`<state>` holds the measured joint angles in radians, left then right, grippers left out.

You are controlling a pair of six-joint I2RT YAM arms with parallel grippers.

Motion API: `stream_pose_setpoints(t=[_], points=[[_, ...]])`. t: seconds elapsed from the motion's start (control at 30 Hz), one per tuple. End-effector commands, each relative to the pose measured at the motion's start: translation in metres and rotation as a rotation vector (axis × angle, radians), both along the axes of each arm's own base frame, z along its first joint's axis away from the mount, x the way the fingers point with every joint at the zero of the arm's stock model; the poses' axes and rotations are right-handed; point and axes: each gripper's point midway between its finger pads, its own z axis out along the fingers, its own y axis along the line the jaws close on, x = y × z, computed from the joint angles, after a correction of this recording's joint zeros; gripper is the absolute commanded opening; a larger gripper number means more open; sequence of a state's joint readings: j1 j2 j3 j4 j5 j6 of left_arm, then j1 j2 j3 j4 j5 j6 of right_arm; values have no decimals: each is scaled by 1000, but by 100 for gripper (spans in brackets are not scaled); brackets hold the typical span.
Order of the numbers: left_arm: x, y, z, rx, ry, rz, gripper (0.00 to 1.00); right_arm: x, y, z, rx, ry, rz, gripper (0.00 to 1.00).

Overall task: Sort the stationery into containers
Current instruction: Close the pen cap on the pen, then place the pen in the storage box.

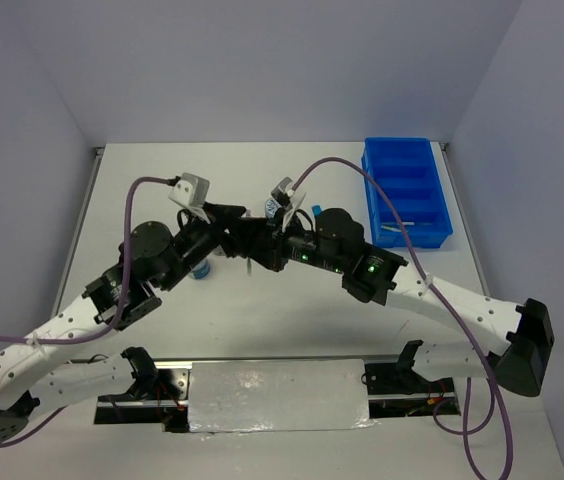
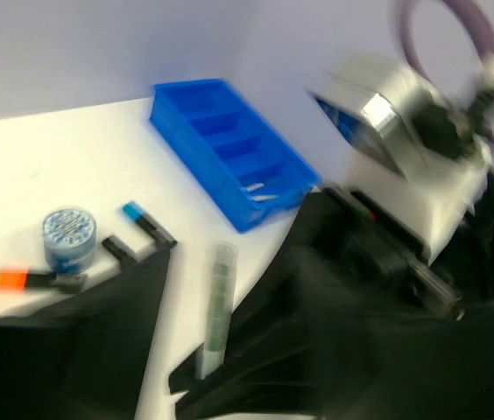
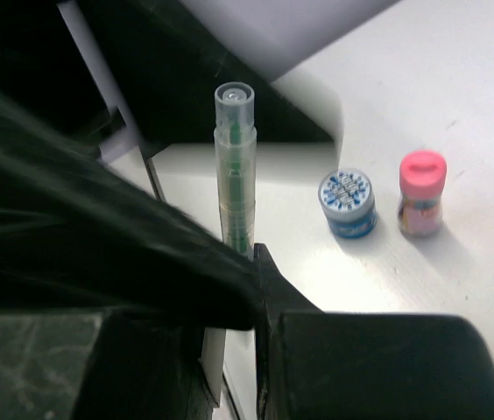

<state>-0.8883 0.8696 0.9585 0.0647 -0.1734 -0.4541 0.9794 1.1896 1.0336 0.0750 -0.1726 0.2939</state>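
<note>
- The clear-capped pen (image 3: 234,175), green inside, is above the middle of the worktop (image 1: 292,160), where the two arms meet.
- The right gripper (image 3: 245,271) is clenched on the pen's lower part. The capped end sticks out past its dark fingers.
- In the left wrist view the same pen (image 2: 218,297) sits between the fingers of the left gripper (image 2: 247,297). These stand apart and released, with bare worktop showing between the pen and the finger (image 2: 116,324) on the left.
- Beyond the pen, in the right wrist view, a blue-white tub (image 3: 348,203) stands on the worktop just beside an upright pink bottle (image 3: 422,194). The two are near each other but apart.
- In the left wrist view a round tub (image 2: 69,232) stands near an orange-capped highlighter (image 2: 32,280) and a blue-capped highlighter (image 2: 146,223), both lying flat. I cannot tell whether this tub is the one beside the bottle.
- The blue tray (image 1: 372,195) lies at the far right of the worktop, well apart from the grippers, with its long side running away from the arms.
- Thin white pens (image 1: 402,228) lie in the tray's nearest compartment. The other compartments are empty.
</note>
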Motion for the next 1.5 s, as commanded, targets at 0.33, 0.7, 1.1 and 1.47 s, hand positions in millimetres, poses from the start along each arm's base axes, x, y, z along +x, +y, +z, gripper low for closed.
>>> stream_pose_setpoints(t=[0.33, 0.7, 1.1, 1.47], points=[[22, 134, 54, 53, 238, 693, 99, 93, -75, -76, 48, 233, -383, 0], [-20, 153, -111, 469, 336, 524, 99, 156, -399, -112, 349, 480, -1619, 0], [-23, 131, -142, 538, 370, 412, 99, 213, -458, -145, 343, 626, -1848, 0], [-19, 139, -144, 549, 385, 467, 99, 208, -455, -187, 374, 724, -1885, 4]])
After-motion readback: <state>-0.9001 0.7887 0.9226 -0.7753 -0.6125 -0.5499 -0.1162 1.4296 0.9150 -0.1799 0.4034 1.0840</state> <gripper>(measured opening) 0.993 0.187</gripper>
